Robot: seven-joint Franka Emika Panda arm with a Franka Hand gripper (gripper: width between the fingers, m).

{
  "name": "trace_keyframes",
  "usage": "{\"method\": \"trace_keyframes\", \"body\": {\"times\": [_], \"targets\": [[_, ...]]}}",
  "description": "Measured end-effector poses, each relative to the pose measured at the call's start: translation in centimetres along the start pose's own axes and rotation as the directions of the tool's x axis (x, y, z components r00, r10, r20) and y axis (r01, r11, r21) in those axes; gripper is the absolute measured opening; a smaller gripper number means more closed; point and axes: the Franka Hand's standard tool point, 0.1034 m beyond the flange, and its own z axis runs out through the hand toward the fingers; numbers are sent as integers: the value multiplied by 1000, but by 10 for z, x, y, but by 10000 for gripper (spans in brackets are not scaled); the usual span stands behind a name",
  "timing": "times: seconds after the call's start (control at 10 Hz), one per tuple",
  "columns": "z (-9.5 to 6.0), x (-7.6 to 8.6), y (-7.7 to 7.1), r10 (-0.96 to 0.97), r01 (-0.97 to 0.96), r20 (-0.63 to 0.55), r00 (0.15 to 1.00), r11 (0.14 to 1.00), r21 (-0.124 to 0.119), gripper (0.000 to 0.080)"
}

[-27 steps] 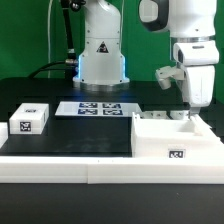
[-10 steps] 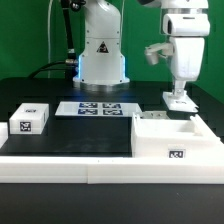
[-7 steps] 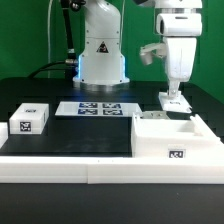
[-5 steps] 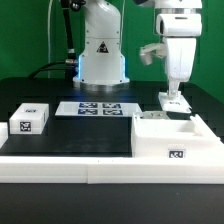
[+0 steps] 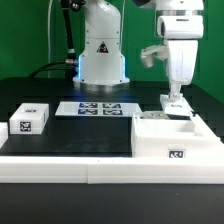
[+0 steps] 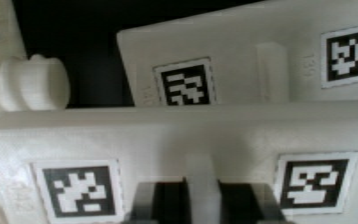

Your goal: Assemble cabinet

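Black and matte, the worktop (image 5: 90,135) is edged along the front by a white frame (image 5: 60,168), and a green wall stands behind it. At the back centre sits the arm's white base (image 5: 102,55), lit blue low on its side, with the marker board (image 5: 95,108) lying flat just in front of it. On the exterior view's left a small white tagged block (image 5: 30,122) rests close beside another white piece at the picture's edge. The cabinet box (image 5: 165,140), open at the top and with one tag on its front wall, stands at the front on the exterior view's right, against the frame. Directly behind it the arm hangs straight down, and the tool (image 5: 175,95) holds a white door panel (image 5: 176,103) above the worktop that shows one tag toward the camera. In the wrist view the tool (image 6: 202,205) sits over that door panel (image 6: 176,150), which carries two tags; its dark fingers (image 6: 162,205) are drawn near each other with only a thin pale strip between them, and they pinch the panel. Beyond lies a second door panel (image 6: 247,70), also with two tags, and a rounded white knob (image 6: 34,80) shows beside it over the dark surface.
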Motion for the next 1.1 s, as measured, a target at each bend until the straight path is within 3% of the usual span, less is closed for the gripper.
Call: {"method": "trace_keyframes", "body": {"times": [0.4, 0.8, 1.1], "targets": [[0, 0, -1, 1, -1, 0, 1000, 1000, 1, 68], [-3, 3, 12, 6, -6, -6, 1000, 1000, -12, 68], [-2, 2, 12, 9, -9, -6, 1000, 1000, -9, 68]]}}
